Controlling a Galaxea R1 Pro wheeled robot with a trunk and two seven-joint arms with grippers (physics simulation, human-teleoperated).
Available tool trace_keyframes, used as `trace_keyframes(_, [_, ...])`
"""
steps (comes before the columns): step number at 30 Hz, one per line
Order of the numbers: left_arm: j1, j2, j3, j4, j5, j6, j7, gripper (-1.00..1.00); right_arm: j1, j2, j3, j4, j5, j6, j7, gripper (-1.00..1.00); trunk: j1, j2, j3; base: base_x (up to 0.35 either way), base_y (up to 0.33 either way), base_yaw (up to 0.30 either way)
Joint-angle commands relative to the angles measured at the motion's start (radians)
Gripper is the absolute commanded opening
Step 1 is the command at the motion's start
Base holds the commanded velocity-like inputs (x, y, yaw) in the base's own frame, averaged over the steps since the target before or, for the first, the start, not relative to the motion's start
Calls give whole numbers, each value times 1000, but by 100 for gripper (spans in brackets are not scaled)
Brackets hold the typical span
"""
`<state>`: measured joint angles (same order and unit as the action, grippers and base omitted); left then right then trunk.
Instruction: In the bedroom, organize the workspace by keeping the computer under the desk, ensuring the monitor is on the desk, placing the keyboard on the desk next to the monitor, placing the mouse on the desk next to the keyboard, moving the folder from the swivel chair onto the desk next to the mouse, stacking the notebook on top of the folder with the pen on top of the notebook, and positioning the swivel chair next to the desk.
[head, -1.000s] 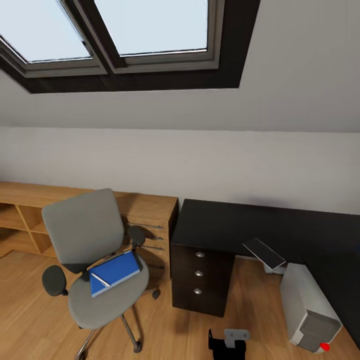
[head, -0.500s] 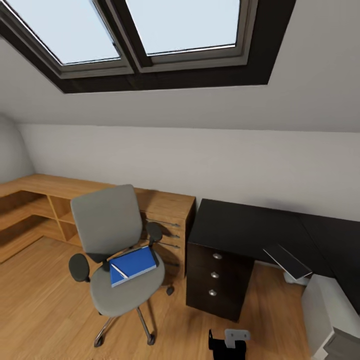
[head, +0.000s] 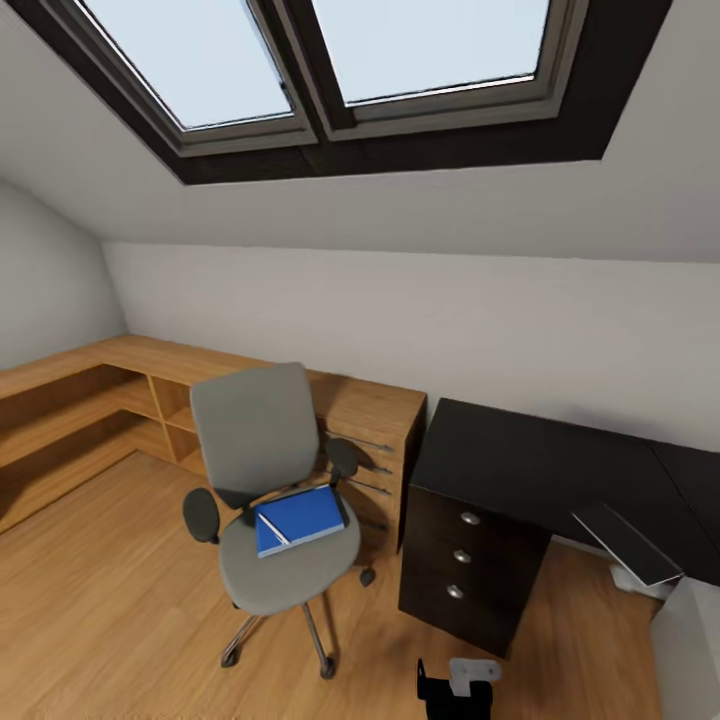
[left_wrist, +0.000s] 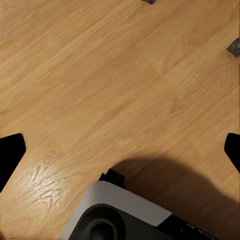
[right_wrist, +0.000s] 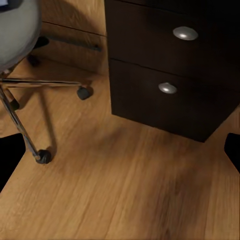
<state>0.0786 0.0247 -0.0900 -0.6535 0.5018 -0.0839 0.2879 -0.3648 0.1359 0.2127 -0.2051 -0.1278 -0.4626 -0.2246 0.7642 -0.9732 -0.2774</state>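
Observation:
The grey swivel chair (head: 262, 447) stands on the wooden floor, left of the black desk (head: 540, 462). The blue folder (head: 304, 516) lies on its seat, and the thin whitish pen (head: 272, 529) rests across the folder's left part. A tilted dark flat panel (head: 628, 542) sticks out under the desk's right part; I cannot tell what it is. The computer (head: 700, 650) shows as a light grey sliver at the right edge. My left gripper (left_wrist: 120, 152) hangs open over bare floor. My right gripper (right_wrist: 120, 150) is open, facing the desk's drawers (right_wrist: 170, 75) and the chair's chrome base (right_wrist: 30, 130).
A light wooden shelf and drawer unit (head: 120, 400) runs along the wall behind the chair and touches the desk's left end. Skylights (head: 330, 60) sit in the sloped ceiling above. A black and grey part of my body (head: 458, 686) shows at the bottom edge.
The head view has swung left, so chair and desk sit further right, and the computer has slid almost out of frame. Nothing itself has moved.

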Motion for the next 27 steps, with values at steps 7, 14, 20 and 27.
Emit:
trace_keyframes(7, [0,1,-8,-2,10,-5,8,100,-1,-2,5,0,-14,-4,-4,100,0,-1,-8,0,0,229])
trace_keyframes(14, [0,2,-8,-2,8,-8,8,100,-1,-4,3,0,-17,-5,-5,100,0,-1,-15,0,0,223])
trace_keyframes(20, [0,2,-11,2,8,-87,3,100,-2,-4,0,0,-19,-31,-5,100,0,-1,-21,0,0,220])
trace_keyframes(27, [0,-2,-14,14,2,-120,1,100,-1,0,1,26,-22,-133,-7,100,0,-1,-29,0,0,195])
